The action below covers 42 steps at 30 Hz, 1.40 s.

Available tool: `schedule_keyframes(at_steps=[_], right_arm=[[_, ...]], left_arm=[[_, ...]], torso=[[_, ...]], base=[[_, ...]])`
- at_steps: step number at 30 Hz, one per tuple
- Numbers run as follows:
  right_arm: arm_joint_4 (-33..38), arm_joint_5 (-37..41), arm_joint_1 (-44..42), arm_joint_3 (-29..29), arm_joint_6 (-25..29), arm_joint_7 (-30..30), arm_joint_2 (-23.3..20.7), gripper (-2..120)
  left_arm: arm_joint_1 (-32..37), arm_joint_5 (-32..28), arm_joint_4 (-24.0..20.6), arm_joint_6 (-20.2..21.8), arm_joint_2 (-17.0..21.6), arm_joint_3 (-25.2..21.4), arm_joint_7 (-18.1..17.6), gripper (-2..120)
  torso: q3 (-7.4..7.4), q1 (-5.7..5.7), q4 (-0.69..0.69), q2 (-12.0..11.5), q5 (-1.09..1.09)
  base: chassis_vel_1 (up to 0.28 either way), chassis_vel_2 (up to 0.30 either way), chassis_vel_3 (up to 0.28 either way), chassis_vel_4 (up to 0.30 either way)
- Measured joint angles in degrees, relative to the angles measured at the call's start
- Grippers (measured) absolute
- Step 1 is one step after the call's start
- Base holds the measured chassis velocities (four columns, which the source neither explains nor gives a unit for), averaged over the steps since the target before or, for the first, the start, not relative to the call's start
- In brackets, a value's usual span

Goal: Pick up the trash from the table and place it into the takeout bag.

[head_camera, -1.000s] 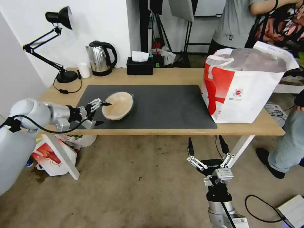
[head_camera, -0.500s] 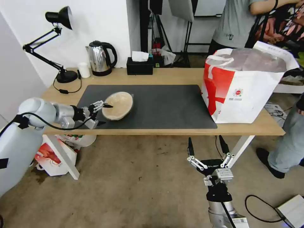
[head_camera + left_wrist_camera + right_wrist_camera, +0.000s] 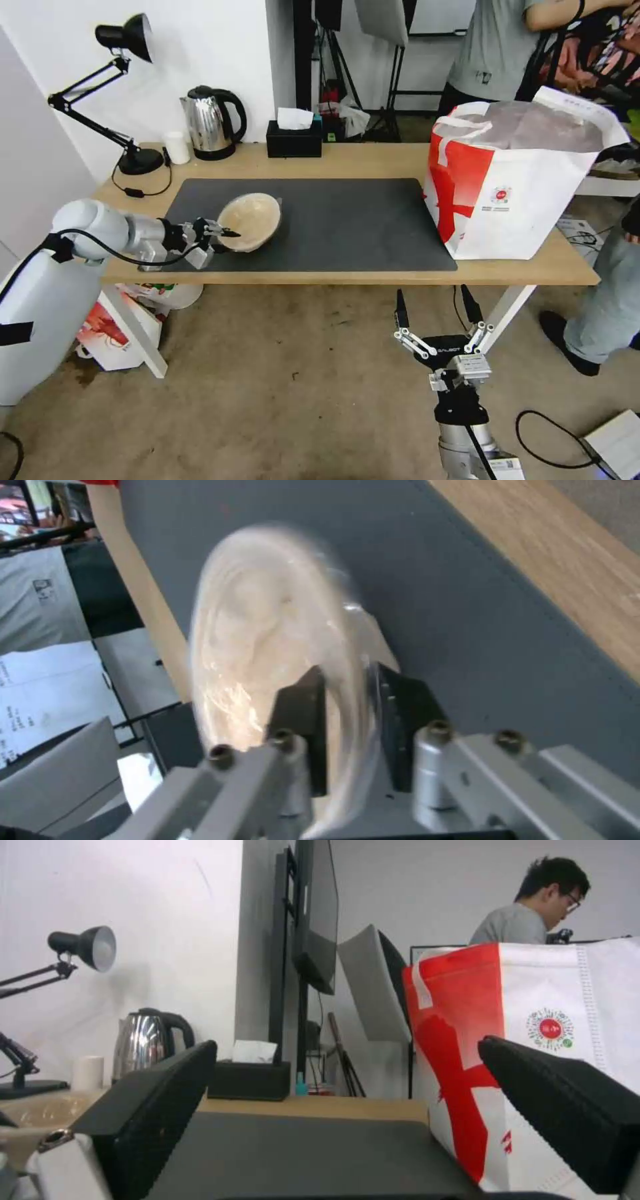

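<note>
A tan paper bowl point(image 3: 252, 219) sits tilted on the left part of the dark grey mat point(image 3: 360, 223) on the table point(image 3: 373, 160). My left gripper point(image 3: 223, 240) reaches in from the left and is shut on the bowl's near rim. In the left wrist view its two black fingers point(image 3: 303, 730) pinch the rim of the bowl point(image 3: 267, 630). The takeout bag point(image 3: 527, 200), white with a red side panel, stands open at the table's right end. My right gripper point(image 3: 437, 307) hangs open below the table's front edge, facing the bag point(image 3: 553, 990).
A black desk lamp point(image 3: 127, 93), a steel kettle point(image 3: 210, 123), a small white cup point(image 3: 177, 147) and a black tissue box point(image 3: 293, 140) line the table's back edge. People stand behind and right of the bag. A smaller printed bag point(image 3: 107, 327) sits on the floor at left.
The left gripper's fingers have closed from wide open onto the bowl's near rim, and the left arm has shifted slightly right and lower. The right arm has not moved.
</note>
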Motion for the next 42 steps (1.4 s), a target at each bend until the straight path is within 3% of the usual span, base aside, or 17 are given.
schedule_keyframes(at_steps=[5, 23, 28, 34, 42], right_arm=[[0.0, 0.0, 0.0, 0.0, 0.0, 0.0, 0.0, 100], [0.0, 0.0, 0.0, 0.0, 0.0, 0.0, 0.0, 100], [0.0, 0.0, 0.0, 0.0, 0.0, 0.0, 0.0, 100], [0.0, 0.0, 0.0, 0.0, 0.0, 0.0, 0.0, 100], [0.0, 0.0, 0.0, 0.0, 0.0, 0.0, 0.0, 100]], left_arm=[[0.05, -0.11, -0.11, 0.2, 0.32, -0.28, 0.62, 1], [0.09, -2.82, -2.06, 0.86, 1.19, -3.29, 2.77, 1], [-1.03, -7.65, -5.39, 1.04, 2.74, -5.65, 2.34, 1], [-5.27, -14.83, -11.26, 3.71, 5.73, -6.23, -0.9, 1], [-8.77, -22.77, -13.01, 6.47, 7.88, -4.81, -3.41, 1]], torso=[[-0.01, 0.0, 0.0, 0.0, 0.01], [0.0, 0.0, 0.0, 0.0, 0.0], [0.0, 0.0, 0.01, 0.0, -0.01], [0.0, 0.0, 0.0, 0.0, 0.01], [0.0, 0.0, 0.01, 0.0, 0.0]], base=[[0.0, 0.0, 0.0, 0.0], [0.0, 0.0, 0.0, 0.0], [0.0, 0.0, 0.0, 0.0], [0.0, 0.0, 0.0, 0.0], [0.0, 0.0, 0.0, 0.0]])
